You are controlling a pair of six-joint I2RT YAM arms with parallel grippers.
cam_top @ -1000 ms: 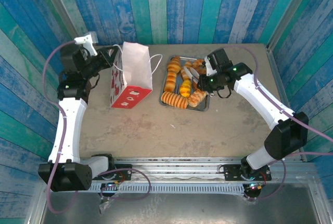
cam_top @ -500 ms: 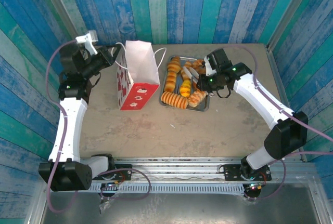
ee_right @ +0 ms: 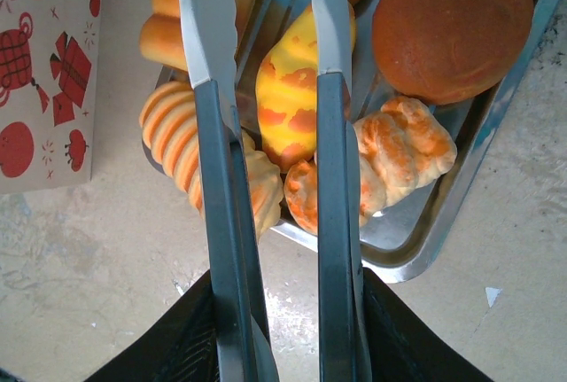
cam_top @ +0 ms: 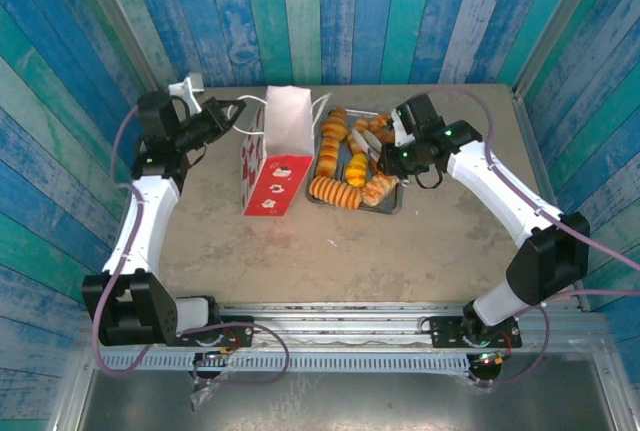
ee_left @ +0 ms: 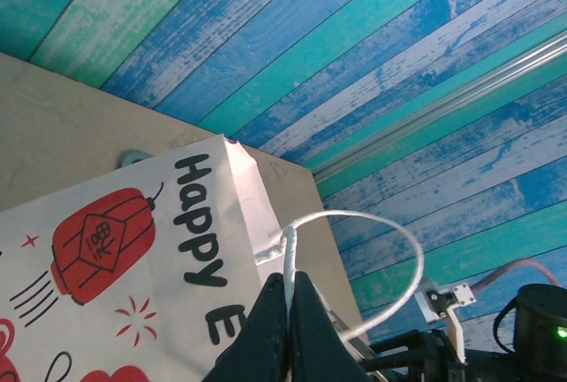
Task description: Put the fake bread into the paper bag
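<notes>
The paper bag (cam_top: 275, 156), white with a red lower panel, stands just left of the grey tray (cam_top: 390, 206). My left gripper (cam_top: 243, 111) is shut on its white cord handle (ee_left: 354, 214), pinched between the black fingers (ee_left: 288, 298). The bag's printed side (ee_left: 133, 258) fills the lower left of the left wrist view. Several pieces of fake bread (cam_top: 350, 166) lie in the tray: a yellow loaf (ee_right: 288, 89), a round brown bun (ee_right: 452, 23), a ridged loaf (ee_right: 177, 134), a croissant (ee_right: 399, 147). My right gripper (ee_right: 283, 311) is shut on metal tongs (ee_right: 213, 89), whose arms stand apart above the yellow loaf.
The tray's rim (ee_right: 443, 231) is close to the bag's red panel (ee_right: 49, 72). Bare beige tabletop (cam_top: 330, 251) spreads in front of both. Blue and green plank walls enclose the table on three sides.
My left gripper has pulled the bag by its handle to the right, up to the tray. The right arm and tongs have not moved.
</notes>
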